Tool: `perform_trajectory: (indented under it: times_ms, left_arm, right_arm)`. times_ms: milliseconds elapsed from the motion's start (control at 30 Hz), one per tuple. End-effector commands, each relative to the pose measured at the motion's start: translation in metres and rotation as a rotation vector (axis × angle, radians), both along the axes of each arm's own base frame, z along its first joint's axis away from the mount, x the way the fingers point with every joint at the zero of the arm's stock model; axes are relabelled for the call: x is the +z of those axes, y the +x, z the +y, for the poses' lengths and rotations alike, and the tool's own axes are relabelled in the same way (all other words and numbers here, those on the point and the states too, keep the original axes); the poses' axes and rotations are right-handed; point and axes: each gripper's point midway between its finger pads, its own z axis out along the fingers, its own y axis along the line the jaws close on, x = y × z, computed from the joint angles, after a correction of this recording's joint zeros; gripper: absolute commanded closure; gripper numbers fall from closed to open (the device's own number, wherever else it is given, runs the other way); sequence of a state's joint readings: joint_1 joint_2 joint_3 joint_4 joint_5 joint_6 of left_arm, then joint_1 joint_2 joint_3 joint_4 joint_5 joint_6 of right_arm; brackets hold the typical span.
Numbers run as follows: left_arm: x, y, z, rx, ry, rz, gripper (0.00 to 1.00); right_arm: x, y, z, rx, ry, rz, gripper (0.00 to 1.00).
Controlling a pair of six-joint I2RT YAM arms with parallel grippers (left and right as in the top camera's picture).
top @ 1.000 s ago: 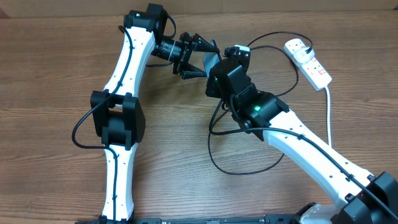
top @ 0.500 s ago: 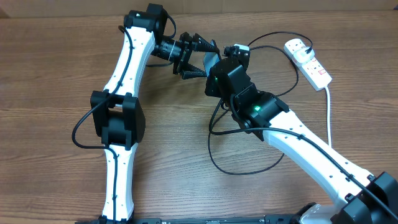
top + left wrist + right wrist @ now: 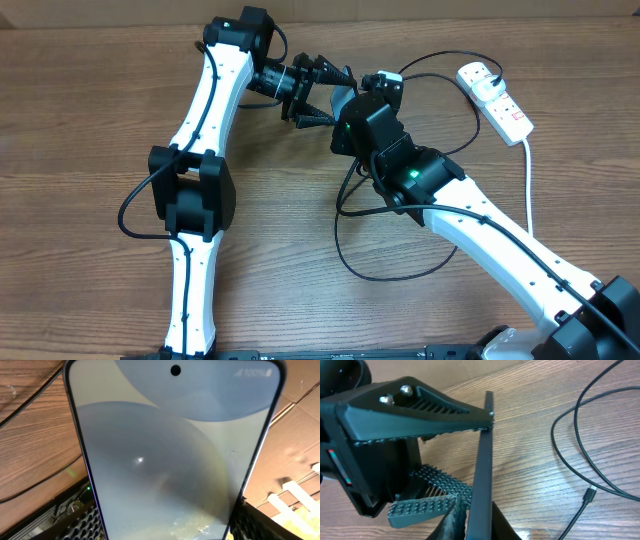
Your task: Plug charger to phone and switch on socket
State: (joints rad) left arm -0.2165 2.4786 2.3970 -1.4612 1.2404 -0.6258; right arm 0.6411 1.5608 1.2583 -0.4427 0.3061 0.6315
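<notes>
Progress is slight, we judge; right gripper is clamped across the phone (image 3: 175, 460), holding it on edge above the table (image 3: 80, 120) with the screen lit; left gripper sits part open beside the phone; charger connector (image 3: 590, 494) lies loose on the table, not plugged in; socket (image 3: 497, 98) lies far right, well apart, its switch unreadable.

Pale blue-grey swirled phone (image 3: 170, 460), black charger (image 3: 590, 493), white red-marked socket (image 3: 497, 97), brown woodgrain table (image 3: 80, 250).
</notes>
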Motion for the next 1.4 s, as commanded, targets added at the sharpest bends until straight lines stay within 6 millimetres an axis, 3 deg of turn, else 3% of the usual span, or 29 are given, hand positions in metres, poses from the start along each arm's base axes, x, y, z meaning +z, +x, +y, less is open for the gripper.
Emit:
perform_trajectory:
  times_ms: [0, 200, 300, 400, 500, 633, 767, 900, 1000, 1167, 1367]
  left_arm:
    - [0.013, 0.000, -0.005, -0.012, -0.042, -0.033, 0.28]
    - [0.010, 0.001, -0.005, -0.014, -0.029, -0.051, 0.20]
    - [-0.002, 0.008, -0.001, -0.010, 0.040, -0.109, 0.11]
    - [-0.026, 0.027, 0.022, 0.014, 0.190, -0.213, 0.06]
    - [-0.029, 0.037, 0.044, 0.013, 0.203, -0.300, 0.05]
    - [-0.011, 0.041, 0.067, 0.016, 0.117, -0.389, 0.08]
    - [0.022, 0.035, 0.077, 0.007, -0.024, -0.492, 0.13]
    - [0.026, 0.029, 0.070, 0.034, -0.040, -0.376, 0.23]
    - [0.029, 0.029, 0.064, 0.070, -0.044, -0.261, 0.32]
    - [0.029, 0.030, 0.056, 0.111, -0.028, -0.129, 0.50]
    - [0.030, 0.033, 0.050, 0.145, -0.018, -0.034, 0.54]
  right_arm:
    - [0.010, 0.006, -0.002, -0.031, 0.015, -0.022, 0.91]
    - [0.008, 0.005, -0.005, -0.049, 0.013, -0.013, 0.95]
    - [0.008, 0.005, -0.005, -0.049, 0.013, -0.014, 0.96]
    - [0.011, 0.007, -0.006, -0.053, 0.017, -0.019, 0.96]
    - [0.020, 0.013, -0.014, -0.075, 0.024, -0.028, 0.96]
    - [0.028, 0.025, -0.032, -0.148, 0.077, -0.026, 0.96]
    - [0.025, 0.032, -0.040, -0.269, 0.393, 0.100, 0.96]
    - [0.029, 0.031, -0.028, -0.366, 0.728, 0.258, 0.96]
    - [0.030, 0.026, -0.019, -0.427, 0.863, 0.347, 0.96]
    - [0.029, 0.022, -0.012, -0.500, 0.974, 0.421, 0.96]
    - [0.029, 0.020, -0.009, -0.563, 1.058, 0.474, 0.96]
